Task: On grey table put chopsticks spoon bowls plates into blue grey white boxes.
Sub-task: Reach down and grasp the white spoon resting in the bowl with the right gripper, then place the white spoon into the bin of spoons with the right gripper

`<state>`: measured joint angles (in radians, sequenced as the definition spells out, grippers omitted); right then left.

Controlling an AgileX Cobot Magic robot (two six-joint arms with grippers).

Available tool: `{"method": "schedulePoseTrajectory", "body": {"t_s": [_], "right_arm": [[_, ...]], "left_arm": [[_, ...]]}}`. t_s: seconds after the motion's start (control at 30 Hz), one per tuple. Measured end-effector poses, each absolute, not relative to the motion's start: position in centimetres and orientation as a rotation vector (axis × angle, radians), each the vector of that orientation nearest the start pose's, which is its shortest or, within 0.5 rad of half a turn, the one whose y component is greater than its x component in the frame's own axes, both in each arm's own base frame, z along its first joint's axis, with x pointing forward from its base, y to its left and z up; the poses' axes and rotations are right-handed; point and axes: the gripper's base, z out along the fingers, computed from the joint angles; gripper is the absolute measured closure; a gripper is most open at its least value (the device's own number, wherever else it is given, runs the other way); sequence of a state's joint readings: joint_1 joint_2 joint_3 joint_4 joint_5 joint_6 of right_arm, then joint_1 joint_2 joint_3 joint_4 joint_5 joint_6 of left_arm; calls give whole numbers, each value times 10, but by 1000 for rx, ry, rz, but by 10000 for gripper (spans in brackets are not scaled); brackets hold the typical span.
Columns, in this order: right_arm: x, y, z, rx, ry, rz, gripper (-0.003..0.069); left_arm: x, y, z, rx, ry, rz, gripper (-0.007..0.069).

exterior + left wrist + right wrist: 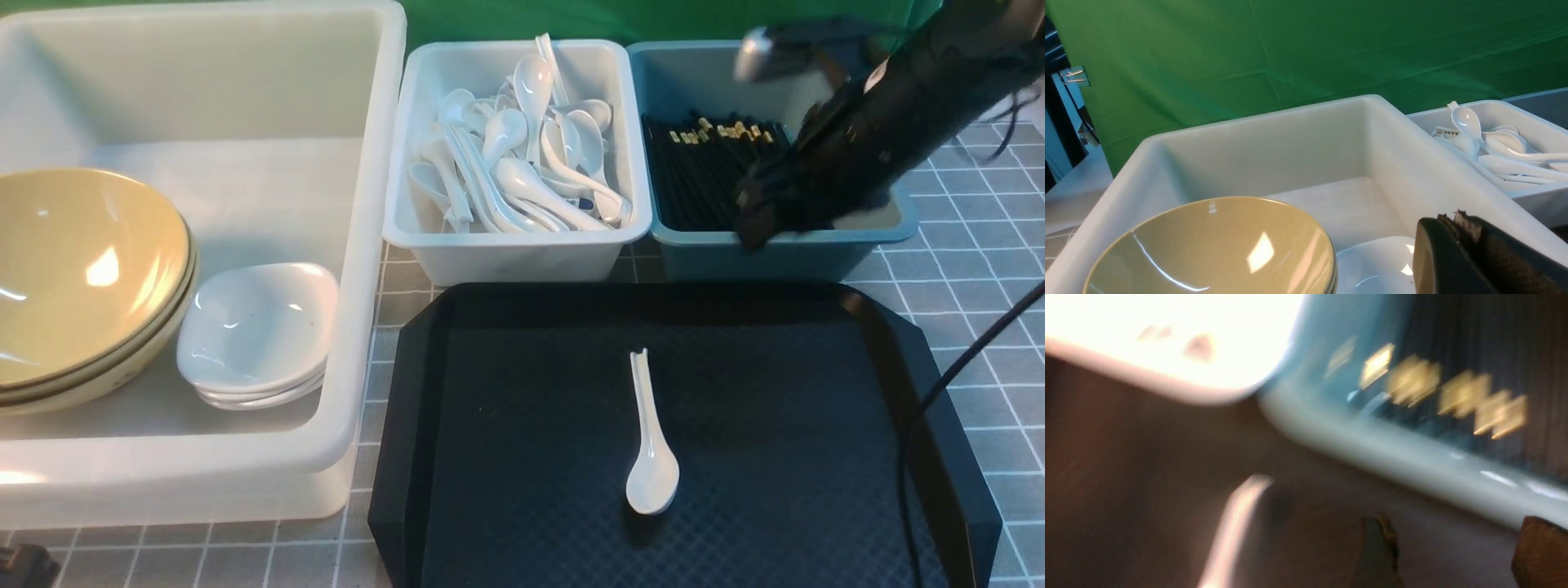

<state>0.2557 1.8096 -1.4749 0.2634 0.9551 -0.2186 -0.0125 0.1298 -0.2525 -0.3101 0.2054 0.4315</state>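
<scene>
A sorting job that looks nearly finished. On the grey table (pixel 980 269), a big white tub (pixel 371 122) on the left holds a stack of olive-yellow bowls (pixel 82 269), with a stack of small white plates (pixel 257 327) beside them. A pale box (pixel 522 245) in the middle is heaped with white spoons (pixel 522 163). Next to it, a blue box (pixel 759 257) holds a bed of black chopsticks (pixel 702 171) with gold ends.

In front lies a black tray (pixel 775 457), with one white spoon (pixel 651 445) left on it, scoop toward the robot. That seems to be the only piece not yet boxed.

The right gripper (pixel 1453 555) hangs over the blue box's near rim. Its fingers (pixel 1378 547) are spread, and nothing shows between them in a blurred view. The left gripper (pixel 1447 222) sits in front of the tub with its fingers pressed together, holding nothing that shows.
</scene>
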Motion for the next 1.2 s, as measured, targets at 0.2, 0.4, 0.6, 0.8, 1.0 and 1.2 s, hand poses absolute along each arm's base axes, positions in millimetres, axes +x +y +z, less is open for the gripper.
{"method": "schedulePoseTrajectory", "body": {"t_s": [0.2, 0.4, 0.6, 0.8, 1.0, 1.2], "right_arm": [[321, 169, 199, -651, 2840, 436, 197], [305, 207, 163, -783, 2856, 441, 325], [298, 207, 178, -844, 2868, 455, 582], [310, 214, 271, -902, 2475, 479, 582], [360, 230, 329, -721, 1905, 371, 582], [416, 246, 305, -601, 1847, 358, 463]], "left_arm": [[57, -6, 273, 158, 1550, 42, 634], [57, -6, 273, 158, 1550, 42, 634], [57, -6, 273, 158, 1550, 42, 634], [57, -6, 273, 158, 1550, 42, 634], [57, -6, 273, 158, 1550, 42, 634], [57, -6, 273, 158, 1551, 42, 634]]}}
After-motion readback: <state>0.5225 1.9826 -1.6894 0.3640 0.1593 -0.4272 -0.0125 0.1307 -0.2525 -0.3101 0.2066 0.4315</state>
